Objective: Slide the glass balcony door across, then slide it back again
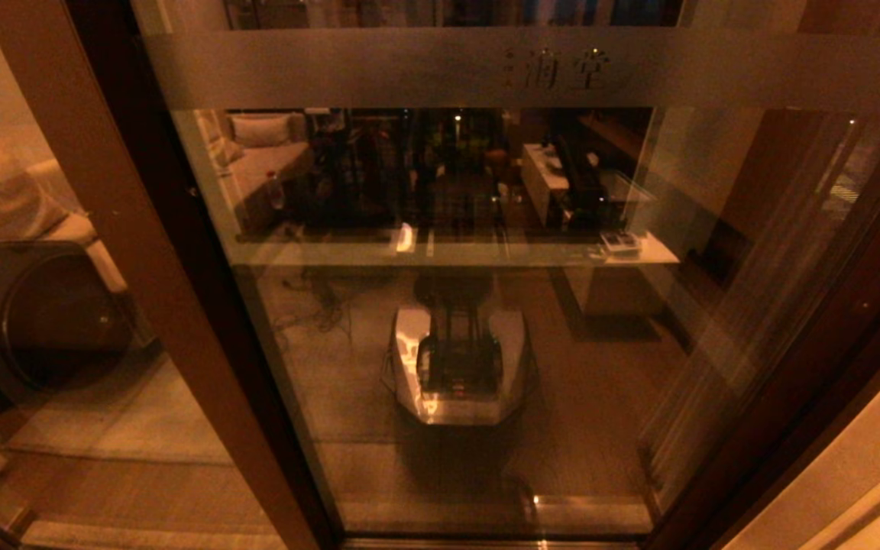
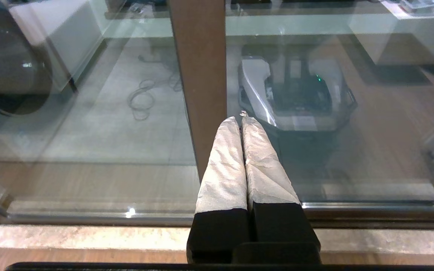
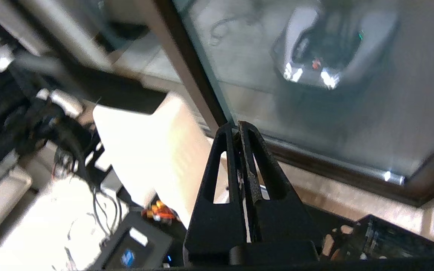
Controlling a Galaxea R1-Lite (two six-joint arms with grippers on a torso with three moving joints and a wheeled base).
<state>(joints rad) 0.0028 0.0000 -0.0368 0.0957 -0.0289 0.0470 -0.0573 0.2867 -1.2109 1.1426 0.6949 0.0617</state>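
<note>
The glass balcony door (image 1: pixel 486 359) fills the head view: clear glass in a dark reddish-brown frame, with a frosted band (image 1: pixel 333 69) across the top bearing faint characters. Its brown stile (image 1: pixel 157 229) runs down the left side. Neither gripper appears in the head view. In the left wrist view my left gripper (image 2: pixel 240 118) is shut, its taped fingers pressed together and empty. The tips lie just beside the right edge of the stile (image 2: pixel 198 75), in front of the glass; contact cannot be told. My right gripper (image 3: pixel 236 128) is shut and empty, low down, pointing toward the door's bottom rail (image 3: pixel 315 162).
A dark round appliance (image 1: pixel 50 313) stands behind the glass left of the stile. A pale stone sill (image 2: pixel 89 237) runs along the foot of the door. The door's right frame (image 1: pixel 829 367) meets a light wall (image 1: pixel 868 473). My own base and cables (image 3: pixel 70 150) sit below the right arm.
</note>
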